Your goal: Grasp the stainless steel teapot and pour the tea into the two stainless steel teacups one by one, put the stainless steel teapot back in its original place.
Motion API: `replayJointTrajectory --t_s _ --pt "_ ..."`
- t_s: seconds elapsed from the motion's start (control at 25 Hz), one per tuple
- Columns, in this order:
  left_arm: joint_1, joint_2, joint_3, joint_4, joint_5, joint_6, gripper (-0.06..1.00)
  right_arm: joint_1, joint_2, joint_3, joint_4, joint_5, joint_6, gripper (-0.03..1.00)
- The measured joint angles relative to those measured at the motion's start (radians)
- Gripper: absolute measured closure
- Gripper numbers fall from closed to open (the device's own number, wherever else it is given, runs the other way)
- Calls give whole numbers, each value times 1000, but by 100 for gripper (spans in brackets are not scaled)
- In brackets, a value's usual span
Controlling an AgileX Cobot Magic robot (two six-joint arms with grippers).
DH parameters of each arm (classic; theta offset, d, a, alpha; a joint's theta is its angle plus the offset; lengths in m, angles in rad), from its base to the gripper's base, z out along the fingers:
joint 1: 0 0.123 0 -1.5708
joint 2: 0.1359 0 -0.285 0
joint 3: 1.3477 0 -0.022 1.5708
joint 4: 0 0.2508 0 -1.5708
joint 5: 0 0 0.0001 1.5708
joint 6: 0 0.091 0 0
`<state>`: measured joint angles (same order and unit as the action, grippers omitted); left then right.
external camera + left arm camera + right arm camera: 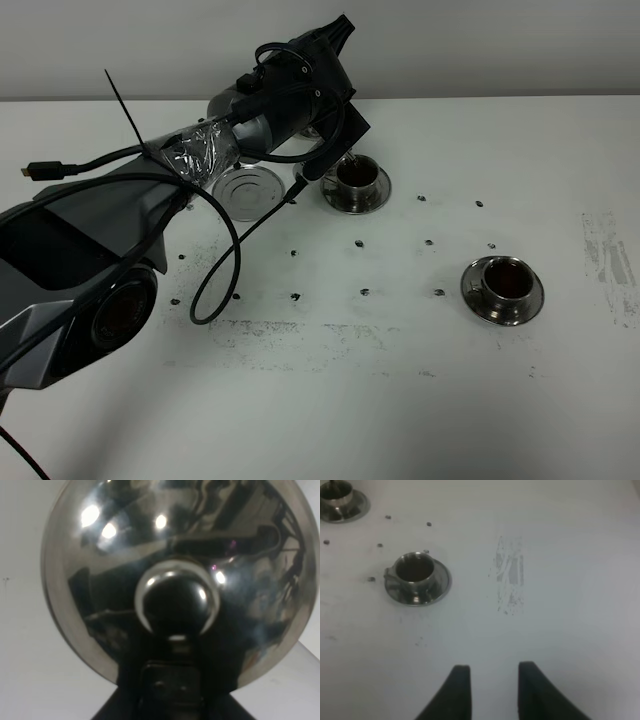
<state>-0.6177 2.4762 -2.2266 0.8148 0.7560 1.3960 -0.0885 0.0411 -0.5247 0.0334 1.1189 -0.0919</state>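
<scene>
Left pincer clenched on the stainless steel teapot, held aloft and tipped, spout slanting down over the far teacup, beside the ringed saucer. Right pincer released above the desk, well apart from the near teacup.

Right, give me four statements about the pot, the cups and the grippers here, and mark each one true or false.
1. The stainless steel teapot stands on the ringed saucer. False: the saucer is bare, and the left gripper holds the pot up near the far teacup.
2. The near teacup holds dark liquid. True.
3. The right gripper has its jaws clamped on a teacup. False: the jaws stand apart with nothing between them.
4. Both teacups stand upright. True.
</scene>
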Motion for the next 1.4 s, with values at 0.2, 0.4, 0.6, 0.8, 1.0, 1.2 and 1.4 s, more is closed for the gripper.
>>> replayJointTrajectory --t_s 0.2,0.4,0.6,0.8,1.0,1.2,1.4 --pt "2 -1 0 -6 0 0 76 0 0 0 0 0 0 74" --pt "8 -4 0 -57 -2 0 76 0 0 0 0 0 0 74" --pt "30 -7 0 -109 3 -1 76 0 0 0 0 0 0 74" --pt "53 -24 0 -175 17 -1 76 0 0 0 0 0 0 74" --pt "81 -52 0 -303 26 -2 76 0 0 0 0 0 0 74" --pt "112 -88 0 -454 49 -39 76 0 0 0 0 0 0 74" --pt "123 -199 135 -608 31 -57 76 0 0 0 0 0 0 74"
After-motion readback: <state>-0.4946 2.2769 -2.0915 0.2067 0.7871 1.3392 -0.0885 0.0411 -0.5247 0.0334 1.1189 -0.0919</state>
